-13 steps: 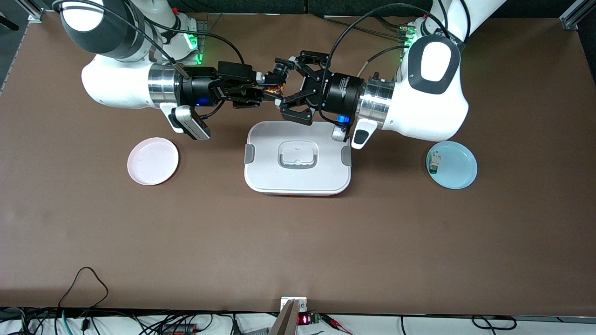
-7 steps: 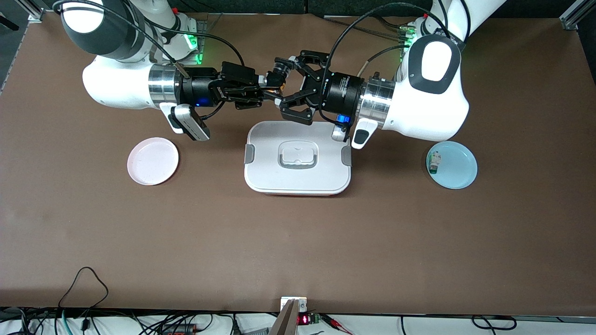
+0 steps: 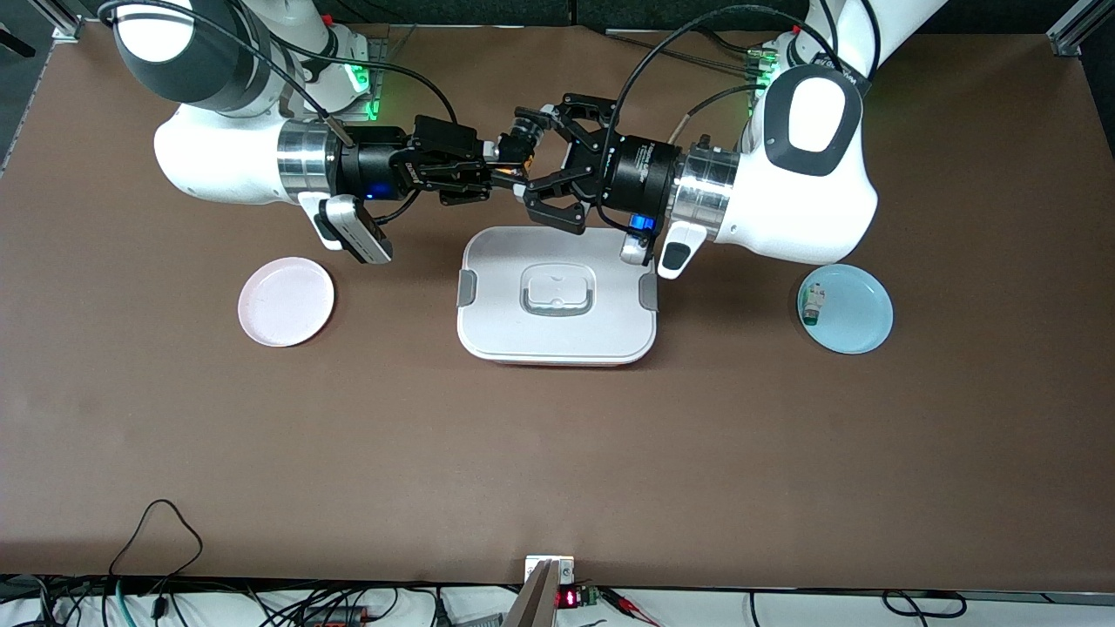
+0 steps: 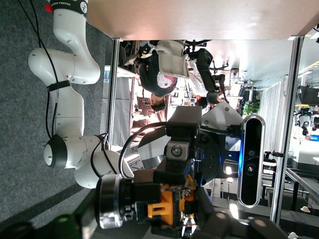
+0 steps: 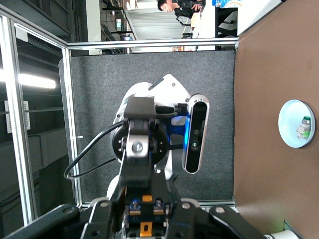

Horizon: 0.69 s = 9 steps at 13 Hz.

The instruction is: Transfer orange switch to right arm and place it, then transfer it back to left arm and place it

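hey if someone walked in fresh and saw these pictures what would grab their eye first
Two big white robot arms meet gripper to gripper above the table, just past the large white lidded box. The right gripper is shut on the tiny black switch with an orange plastic part, while the left gripper stands spread around it.

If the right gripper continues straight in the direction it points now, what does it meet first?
Probably the left gripper: the right gripper, shut on the orange switch, points straight into its open fingers above the table, though depth is hard to judge.
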Each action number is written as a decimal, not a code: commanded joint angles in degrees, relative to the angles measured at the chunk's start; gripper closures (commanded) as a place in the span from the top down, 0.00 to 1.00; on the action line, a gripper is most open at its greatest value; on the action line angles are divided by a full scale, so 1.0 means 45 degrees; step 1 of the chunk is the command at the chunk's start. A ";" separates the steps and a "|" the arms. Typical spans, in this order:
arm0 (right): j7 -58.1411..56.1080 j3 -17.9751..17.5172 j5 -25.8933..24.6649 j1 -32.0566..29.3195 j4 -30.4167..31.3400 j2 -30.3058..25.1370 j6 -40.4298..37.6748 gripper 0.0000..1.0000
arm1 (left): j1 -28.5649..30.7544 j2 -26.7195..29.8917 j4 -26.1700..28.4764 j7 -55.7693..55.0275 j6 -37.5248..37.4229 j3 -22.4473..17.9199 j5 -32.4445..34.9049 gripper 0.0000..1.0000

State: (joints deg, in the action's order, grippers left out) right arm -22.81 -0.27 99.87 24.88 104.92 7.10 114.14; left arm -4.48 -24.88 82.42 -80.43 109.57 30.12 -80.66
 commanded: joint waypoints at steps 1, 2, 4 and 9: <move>-0.0362 -0.0077 0.0287 -0.0041 0.0082 -0.0113 0.0066 0.32 | -0.0041 -0.0214 -0.0308 -0.0153 -0.0013 0.0007 -0.0396 1.00; -0.0362 -0.0077 0.0288 -0.0041 0.0044 -0.0113 0.0066 0.32 | -0.0041 -0.0214 -0.0308 -0.0153 -0.0013 0.0007 -0.0396 1.00; -0.0342 -0.0057 0.0288 -0.0041 0.0004 -0.0113 0.0085 0.31 | -0.0040 -0.0214 -0.0308 -0.0134 -0.0013 0.0007 -0.0376 1.00; -0.0420 -0.0057 0.0073 -0.0567 -0.0054 -0.0308 -0.0090 0.28 | 0.0076 -0.0214 -0.0308 -0.0134 -0.0033 0.0007 -0.0376 1.00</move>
State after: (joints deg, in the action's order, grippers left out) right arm -23.65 -0.12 99.86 23.95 104.66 6.74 114.17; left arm -4.38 -25.13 82.40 -80.50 109.58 30.11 -80.74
